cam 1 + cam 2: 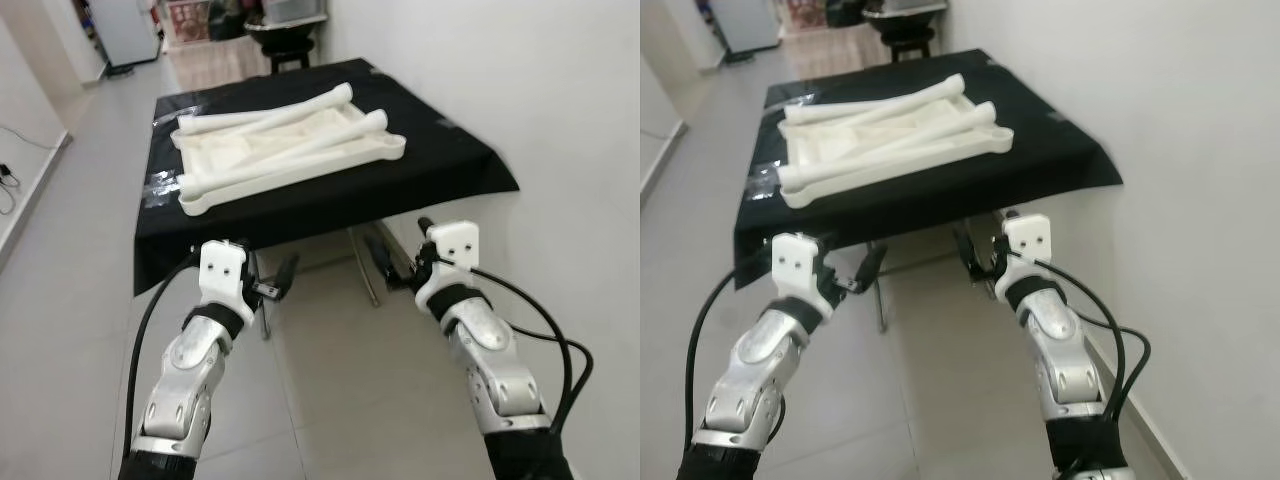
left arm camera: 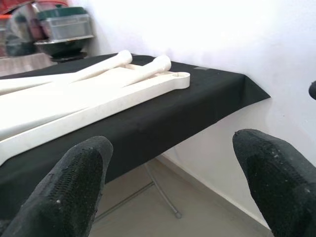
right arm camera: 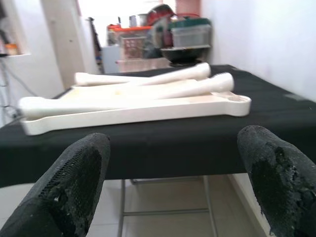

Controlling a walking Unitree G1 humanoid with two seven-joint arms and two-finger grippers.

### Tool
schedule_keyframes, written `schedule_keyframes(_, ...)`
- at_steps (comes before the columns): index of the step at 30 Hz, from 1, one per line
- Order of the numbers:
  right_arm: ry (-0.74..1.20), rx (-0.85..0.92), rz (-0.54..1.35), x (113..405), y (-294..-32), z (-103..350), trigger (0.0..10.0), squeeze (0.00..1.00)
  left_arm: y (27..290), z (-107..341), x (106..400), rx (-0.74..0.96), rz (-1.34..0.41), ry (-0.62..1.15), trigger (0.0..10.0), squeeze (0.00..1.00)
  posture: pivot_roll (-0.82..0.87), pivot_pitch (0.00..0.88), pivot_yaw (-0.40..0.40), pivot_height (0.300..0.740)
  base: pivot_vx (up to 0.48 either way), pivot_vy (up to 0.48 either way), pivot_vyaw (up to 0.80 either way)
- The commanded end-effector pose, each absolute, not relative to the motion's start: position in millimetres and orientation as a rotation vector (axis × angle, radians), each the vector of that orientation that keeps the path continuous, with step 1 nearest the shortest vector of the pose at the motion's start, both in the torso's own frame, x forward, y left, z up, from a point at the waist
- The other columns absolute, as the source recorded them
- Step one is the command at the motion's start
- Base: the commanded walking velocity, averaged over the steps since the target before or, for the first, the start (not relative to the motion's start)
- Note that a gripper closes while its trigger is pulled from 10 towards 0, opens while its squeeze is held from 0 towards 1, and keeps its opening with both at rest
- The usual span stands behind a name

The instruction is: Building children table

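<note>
We stand short of the worktop (image 1: 420,165), a black-draped folding stand in the upper middle of the frame, and on it lies the white tabletop panel (image 1: 285,150), upside down as far as we can judge, with the white table legs (image 1: 290,155) laid loose across it, one reaching toward the upper right corner of the panel. The step in hand, as we read it, is the approach, so we ought to close in squarely, stop with the near edge of the cloth within reach, and take one leg near its thick end rather than dragging the whole panel. Our left gripper (image 1: 275,287) hangs in the lower left of the frame, forearm raised and pointed forward below the cloth edge, jaws spread apart and empty. Our right gripper (image 1: 400,262) mirrors it in the lower right, jaws likewise apart with nothing between them, a black cable (image 1: 560,345) looping beside the arm.
</note>
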State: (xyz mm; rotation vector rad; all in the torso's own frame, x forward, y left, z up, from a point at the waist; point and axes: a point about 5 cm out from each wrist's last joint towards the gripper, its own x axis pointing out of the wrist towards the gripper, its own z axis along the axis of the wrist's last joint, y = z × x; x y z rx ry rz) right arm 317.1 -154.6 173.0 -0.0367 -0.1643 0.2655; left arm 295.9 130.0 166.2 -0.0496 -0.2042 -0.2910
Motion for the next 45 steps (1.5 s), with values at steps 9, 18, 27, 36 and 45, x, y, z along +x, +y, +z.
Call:
schedule_keyframes(9, -0.207, -0.012, 0.314, 325, -144, 192, 10.0, 0.0, 132, 176, 298, -0.045, -0.299, -0.209, 10.0, 0.0, -0.06, 0.06, 0.071, 0.74, 0.414, 0.0, 0.0)
schedule_keyframes(18, -0.21, -0.015, 0.346, 325, -140, 195, 10.0, 0.0, 130, 180, 297, -0.047, -0.308, -0.21, 10.0, 0.0, -0.05, 0.06, 0.07, 0.74, 0.404, 0.0, 0.0)
schedule_keyframes(27, -0.234, -0.034, 0.385, 328, -138, 205, 10.0, 0.0, 129, 183, 297, -0.049, -0.309, -0.208, 10.0, 0.0, -0.04, 0.064, 0.059, 0.74, 0.399, 0.0, 0.0)
schedule_keyframes(36, -0.25, -0.029, 0.405, 332, -135, 213, 10.0, 0.0, 130, 183, 296, -0.048, -0.301, -0.205, 10.0, 0.0, -0.04, 0.064, 0.053, 0.74, 0.392, 0.0, 0.0)
schedule_keyframes(45, -0.244, -0.052, 0.433, 331, -129, 211, 10.0, 0.0, 129, 179, 295, -0.051, -0.302, -0.188, 10.0, 0.0, -0.03, 0.061, 0.055, 0.74, 0.388, 0.0, 0.06)
